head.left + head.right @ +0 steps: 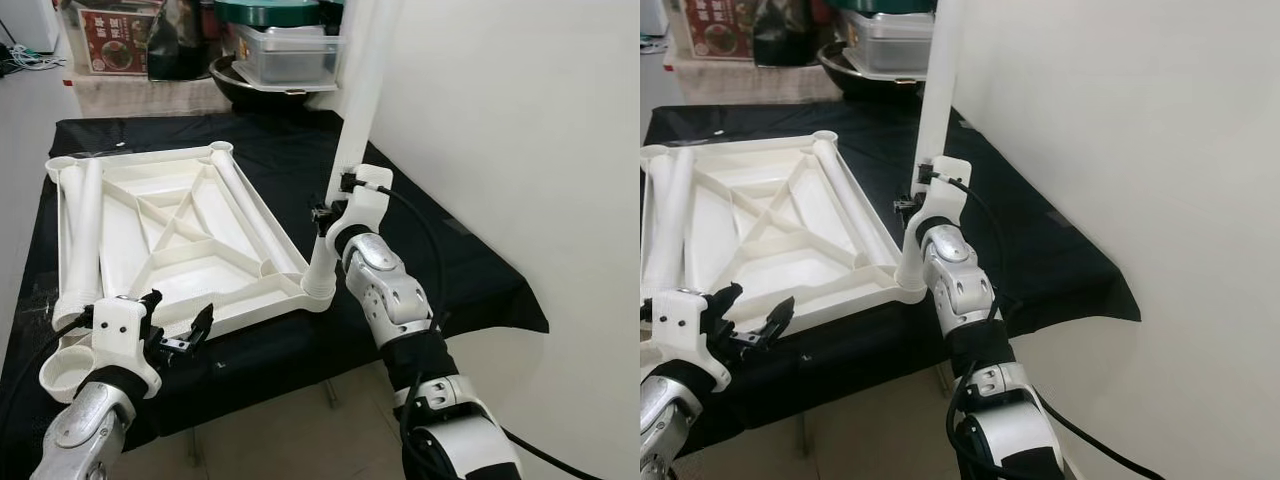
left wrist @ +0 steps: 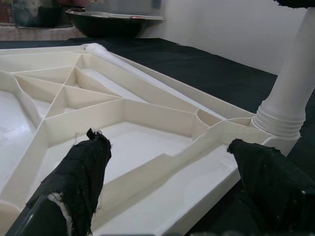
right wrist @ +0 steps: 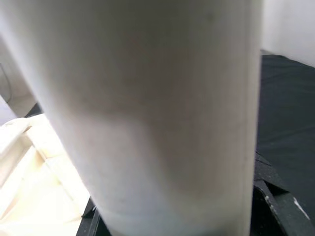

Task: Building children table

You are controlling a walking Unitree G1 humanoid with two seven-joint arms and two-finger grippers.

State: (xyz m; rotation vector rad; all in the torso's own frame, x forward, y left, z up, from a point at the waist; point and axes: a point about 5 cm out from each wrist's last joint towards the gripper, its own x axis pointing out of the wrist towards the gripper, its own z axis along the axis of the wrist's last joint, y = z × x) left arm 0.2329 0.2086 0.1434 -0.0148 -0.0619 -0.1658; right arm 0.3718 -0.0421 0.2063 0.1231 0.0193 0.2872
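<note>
Left eye view: right gripper (image 1: 335, 208) clamps the upright leg (image 1: 352, 130) in the tabletop (image 1: 180, 235) corner at 5 o'clock — tilting could cross-thread it; left gripper (image 1: 178, 328) gapes wide.

upright leg (image 1: 352, 130) blocks the tabletop's (image 1: 180, 235) near right corner, open black cloth (image 1: 440, 250) beyond

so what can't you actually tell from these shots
- Upright leg: top cut off by the eye views' upper edge.
- Leg-to-tabletop joint: how far seated is unclear.
- Right claw: fingers hidden behind the leg; right wrist view is a blur.
- Shelf box: print too small.
</note>
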